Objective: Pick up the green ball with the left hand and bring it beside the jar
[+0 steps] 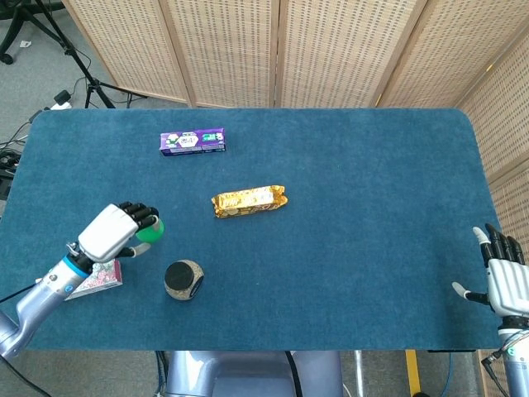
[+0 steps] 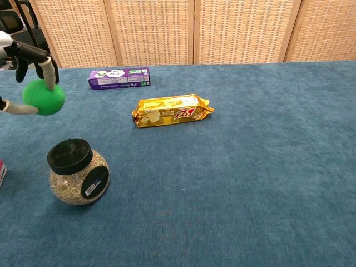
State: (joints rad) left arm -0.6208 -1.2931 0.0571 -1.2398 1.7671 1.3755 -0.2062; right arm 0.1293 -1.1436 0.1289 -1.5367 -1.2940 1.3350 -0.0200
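The green ball (image 2: 43, 97) hangs in the air, held in the fingers of my left hand (image 1: 118, 231) at the left of the table; in the head view the ball (image 1: 150, 231) peeks out past the fingertips. The jar (image 2: 77, 171), round with a black lid and grainy filling, stands on the blue cloth just below and right of the ball; from above the jar (image 1: 183, 279) lies a short way right of the hand. My right hand (image 1: 504, 277) rests open at the table's far right edge, holding nothing.
A gold snack packet (image 1: 249, 200) lies mid-table and a purple box (image 1: 193, 141) at the back left. A pink-and-white packet (image 1: 93, 277) lies under my left forearm near the left front edge. The blue table cloth (image 1: 372, 190) stretches bare to the right.
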